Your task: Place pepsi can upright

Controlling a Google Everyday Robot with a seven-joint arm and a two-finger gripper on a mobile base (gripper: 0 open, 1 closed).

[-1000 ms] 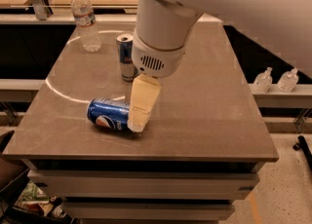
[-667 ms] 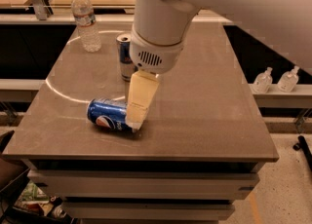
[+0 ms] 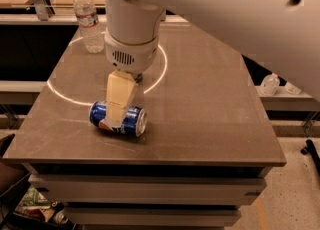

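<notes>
The pepsi can (image 3: 134, 120), blue with the round logo and silver ends, lies on its side on the grey-brown table (image 3: 210, 119), near the front left. My gripper (image 3: 118, 115) comes straight down from the white arm (image 3: 131, 34) and sits over the can's middle. Its cream-coloured part crosses the front of the can. The can's middle is hidden behind the gripper.
A clear water bottle (image 3: 89, 20) stands at the table's back left corner. A bright ring of light lies across the tabletop. Plastic bottles (image 3: 272, 84) stand on a lower shelf to the right. The arm hides the table's back middle.
My gripper has moved from the can's right end to over its middle. The arm now covers the slim can that stood behind. The pepsi can still lies on its side.
</notes>
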